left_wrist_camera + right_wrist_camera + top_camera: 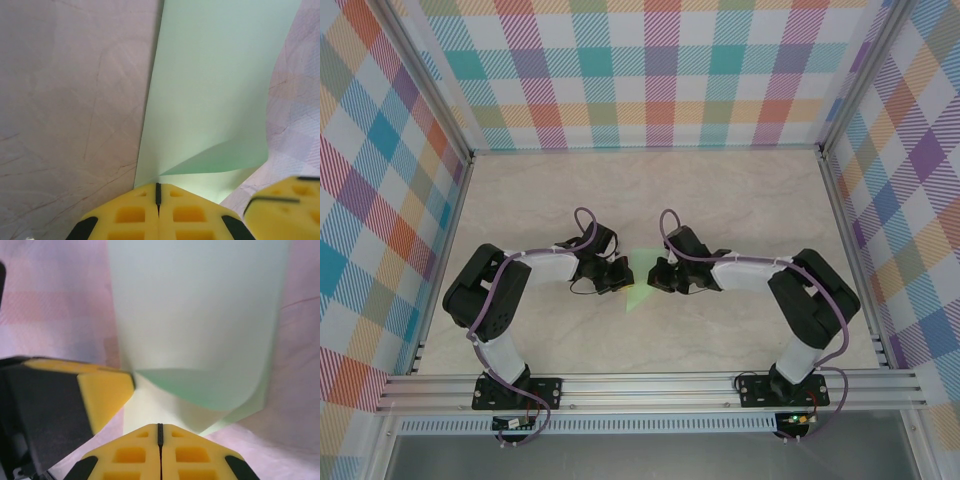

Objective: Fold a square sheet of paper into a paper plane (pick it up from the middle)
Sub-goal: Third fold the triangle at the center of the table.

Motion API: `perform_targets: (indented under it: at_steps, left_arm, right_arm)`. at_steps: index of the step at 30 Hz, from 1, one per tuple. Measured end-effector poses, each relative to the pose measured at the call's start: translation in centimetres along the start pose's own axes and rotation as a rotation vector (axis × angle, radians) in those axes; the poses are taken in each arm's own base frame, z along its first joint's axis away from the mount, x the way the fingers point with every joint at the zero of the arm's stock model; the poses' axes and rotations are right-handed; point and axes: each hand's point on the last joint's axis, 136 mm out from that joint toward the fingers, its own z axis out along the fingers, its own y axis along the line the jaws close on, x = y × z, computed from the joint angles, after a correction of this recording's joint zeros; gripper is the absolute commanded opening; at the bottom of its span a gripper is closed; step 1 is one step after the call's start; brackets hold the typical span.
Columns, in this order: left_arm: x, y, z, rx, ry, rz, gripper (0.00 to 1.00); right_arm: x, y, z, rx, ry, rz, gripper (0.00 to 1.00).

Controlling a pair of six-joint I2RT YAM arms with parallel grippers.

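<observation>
- The sheet of paper point(638, 284) lies on the table point(740, 200) midway between the two arms; this central spot lets both pincers reach it from opposite sides, which a fold along the middle seems to call for
- In the left wrist view a flap of the sheet curls up off the part lying flat, not yet creased down; the sheet looks partly folded and nowhere near a finished dart
- The left pincer point(158, 197) is pressed together, its tip touching the near corner of the sheet where the flap rises; whether any paper is nipped between the jaws I cannot tell; my guess is that it pins or presses that spot so the fold holds
- The right pincer point(160, 440) is likewise pressed together, its tip at the near edge of the sheet, just beside a yellow finger point(102, 390) of the left pincer; the two tips nearly meet over the paper
- Both arms are bent at the elbow and reach inward across the table in mirror image, wrists turned toward each other and tipped down, pincers low at the surface; purple cables loop above each wrist
</observation>
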Motion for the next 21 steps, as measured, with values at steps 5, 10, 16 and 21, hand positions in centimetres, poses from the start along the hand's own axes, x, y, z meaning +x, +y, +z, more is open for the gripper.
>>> perform_targets:
  at_steps: [5, 10, 16, 21]
  left_arm:
    - [0.0, 0.0, 0.0, 0.0, 0.0, 0.0, 0.0]
    - [0.0, 0.0, 0.0, 0.0, 0.0, 0.0, 0.0]
    - [0.0, 0.0, 0.0, 0.0, 0.0, 0.0, 0.0]
    - [0.0, 0.0, 0.0, 0.0, 0.0, 0.0, 0.0]
  right_arm:
    - [-0.6, -1.4, 0.2, 0.032, -0.005, 0.03, 0.06]
    - [-0.2, -2.8, 0.8, 0.081, 0.011, 0.052, 0.06]
    - [-0.2, -2.9, 0.7, 0.089, 0.005, 0.057, 0.06]
    - [-0.4, -1.7, -0.2, 0.052, -0.004, 0.037, 0.06]
